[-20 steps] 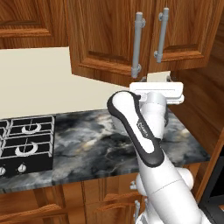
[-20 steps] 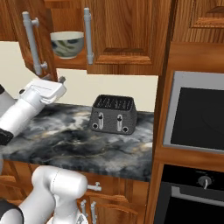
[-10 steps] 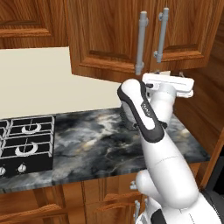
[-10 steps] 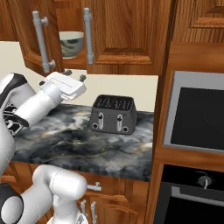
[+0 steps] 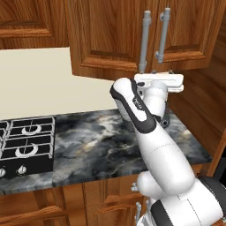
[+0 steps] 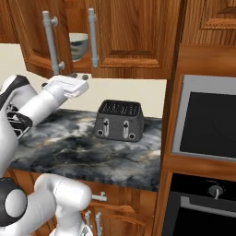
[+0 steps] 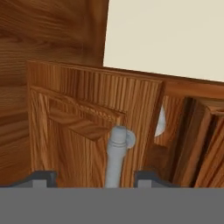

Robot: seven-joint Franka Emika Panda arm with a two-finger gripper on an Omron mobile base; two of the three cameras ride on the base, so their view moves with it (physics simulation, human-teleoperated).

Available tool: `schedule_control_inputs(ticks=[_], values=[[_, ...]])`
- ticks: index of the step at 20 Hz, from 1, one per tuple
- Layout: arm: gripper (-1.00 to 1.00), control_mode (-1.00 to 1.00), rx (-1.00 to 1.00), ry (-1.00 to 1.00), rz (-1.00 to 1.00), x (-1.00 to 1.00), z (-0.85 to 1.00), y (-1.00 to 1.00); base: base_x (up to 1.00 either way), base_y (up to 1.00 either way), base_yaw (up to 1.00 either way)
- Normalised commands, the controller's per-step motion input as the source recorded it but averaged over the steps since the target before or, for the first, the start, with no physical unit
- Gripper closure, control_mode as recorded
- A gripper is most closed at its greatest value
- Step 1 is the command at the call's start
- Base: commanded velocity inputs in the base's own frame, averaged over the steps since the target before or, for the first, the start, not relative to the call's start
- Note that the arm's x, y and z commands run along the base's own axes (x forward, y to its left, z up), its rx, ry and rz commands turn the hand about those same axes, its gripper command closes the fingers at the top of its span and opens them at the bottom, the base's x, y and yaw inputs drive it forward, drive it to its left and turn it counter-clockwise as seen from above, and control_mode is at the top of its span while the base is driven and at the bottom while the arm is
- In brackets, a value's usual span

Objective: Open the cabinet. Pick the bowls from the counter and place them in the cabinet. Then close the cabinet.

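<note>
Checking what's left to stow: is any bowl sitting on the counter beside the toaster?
No: beside the toaster the counter carries no bowl; one bowl shows inside the cabinet.

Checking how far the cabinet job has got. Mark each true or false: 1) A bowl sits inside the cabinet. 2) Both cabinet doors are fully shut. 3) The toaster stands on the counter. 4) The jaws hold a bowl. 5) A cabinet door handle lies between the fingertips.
1) True: a bowl shows in the gap between the cabinet doors.
2) False: the left door stands ajar.
3) True: the black toaster stands on the dark marble counter, near the oven column.
4) False: the gripper holds no bowl; it is raised at the doors.
5) True: in the hand view the silver handle runs down between the two fingertips.
</note>
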Motion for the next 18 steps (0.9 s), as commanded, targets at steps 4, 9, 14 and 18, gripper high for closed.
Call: schedule_control_inputs(ticks=[4, 9, 14, 18], values=[[-1.0, -1.0, -0.02, 0.15, -0.02, 1.0, 0.05, 0.44, 0.0, 0.0, 0.0], [-1.0, -1.0, 0.0, 0.17, 0.0, 1.0, 0.22, 0.03, 0.0, 0.0, 0.0], [-1.0, -1.0, 0.04, 0.21, 0.04, 1.0, -0.04, 0.47, 0.0, 0.0, 0.0], [-1.0, -1.0, 0.0, -0.02, 0.01, 1.0, -0.25, 0.92, 0.0, 0.0, 0.0]])
